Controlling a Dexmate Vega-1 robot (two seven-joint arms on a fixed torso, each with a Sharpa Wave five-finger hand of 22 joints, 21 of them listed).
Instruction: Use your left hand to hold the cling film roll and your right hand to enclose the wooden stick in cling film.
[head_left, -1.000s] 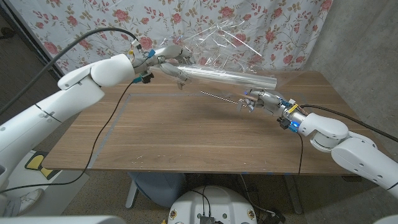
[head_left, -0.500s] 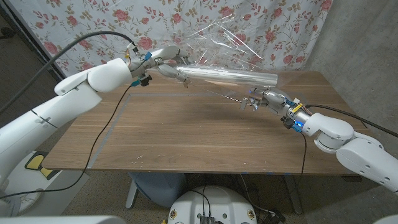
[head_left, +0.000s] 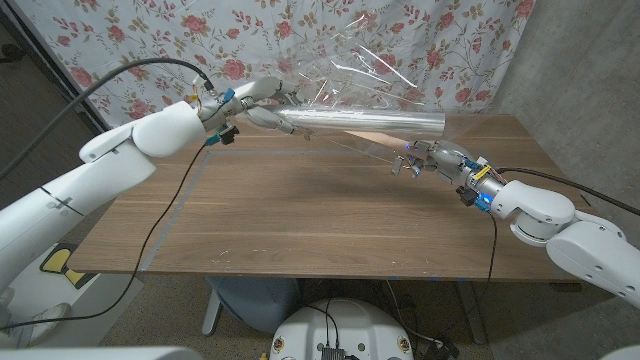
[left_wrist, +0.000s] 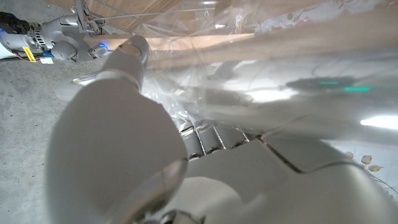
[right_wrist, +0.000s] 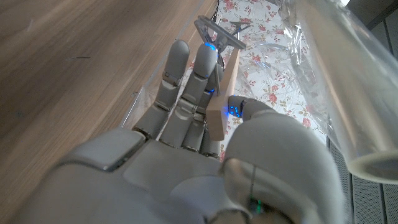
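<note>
My left hand (head_left: 262, 104) grips one end of the cling film roll (head_left: 362, 122) and holds it level above the table's far side. A crumpled loose sheet of film (head_left: 350, 72) stands up from the roll. My right hand (head_left: 426, 158) is just below the roll's free end and pinches the wooden stick (head_left: 372, 141), which slants toward the left hand under the roll, seen through film. In the right wrist view the stick (right_wrist: 222, 84) sits between thumb and fingers (right_wrist: 186, 93), with the roll (right_wrist: 333, 81) close beside it. The left wrist view shows my left hand (left_wrist: 118, 149) against the roll (left_wrist: 292, 74).
The wooden table (head_left: 300, 215) spreads below both hands. A black cable (head_left: 165, 215) trails from the left arm across its left part. A floral curtain (head_left: 130, 45) hangs right behind the far edge, and a grey wall (head_left: 585, 60) stands at the right.
The right hand has shifted the stick a little until it lies right under the roll. The left hand and roll have shifted only slightly.
</note>
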